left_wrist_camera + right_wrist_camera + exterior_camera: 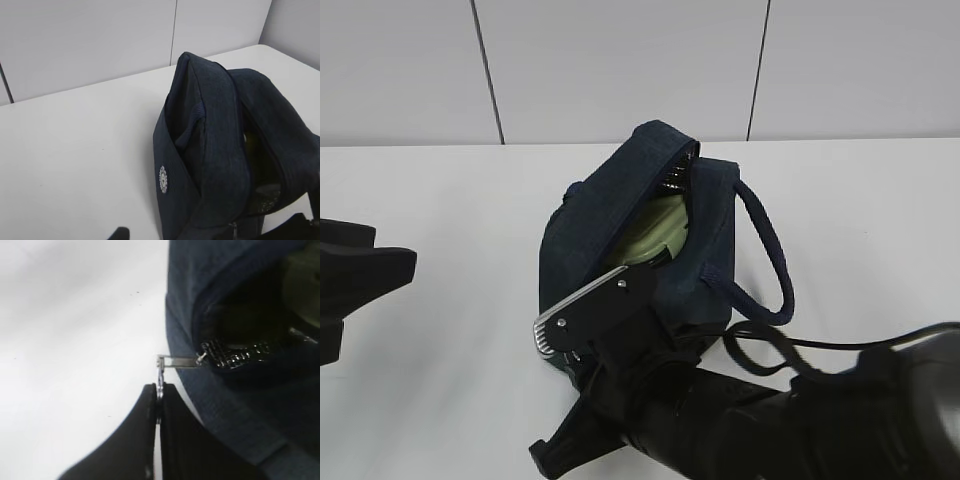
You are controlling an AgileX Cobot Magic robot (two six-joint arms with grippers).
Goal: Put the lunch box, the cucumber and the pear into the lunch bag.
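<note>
From my seat, the pale sage-green lid of the lunch box (655, 232) shows only as a sliver through the mouth of the boxy dark navy fabric lunch bag (610, 215); its glass body is hidden inside. I cannot find the cucumber or pear. The right gripper (159, 392) pinches the metal ring pull (160, 377), mostly hidden between its fingers. The left gripper (350, 275) is cut off at nine o'clock in the exterior view, so I cannot tell its jaws.

The right arm (800, 420) is matte black with a brushed silver plate (582, 312) and a looping black cable (790, 345). The left gripper (355, 275) is black too.
</note>
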